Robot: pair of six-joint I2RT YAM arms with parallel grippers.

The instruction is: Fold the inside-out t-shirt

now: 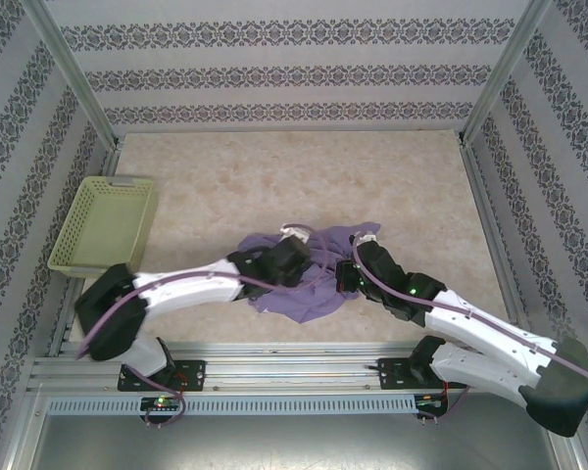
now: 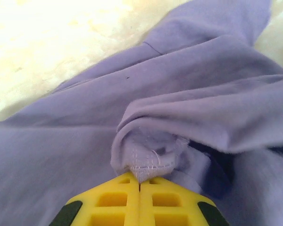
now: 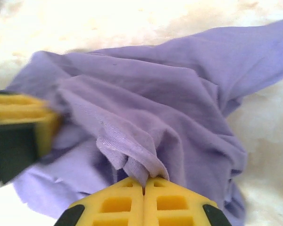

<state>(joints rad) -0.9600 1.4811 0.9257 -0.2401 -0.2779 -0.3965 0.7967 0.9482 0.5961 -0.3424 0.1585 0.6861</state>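
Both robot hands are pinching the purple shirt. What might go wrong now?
1. The left gripper and right gripper each pinch only a small bunched bit of the t-shirt at the fingertips, so it may slip out when pulled.
2. The t-shirt lies in a crumpled heap. They may have caught several layers, so it could lift as a lump instead of spreading.
3. The grippers sit close together and might bump.

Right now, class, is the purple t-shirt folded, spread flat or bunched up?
Bunched up: the t-shirt lies in a crumpled heap, the left gripper and right gripper each pinching a ridge of it.
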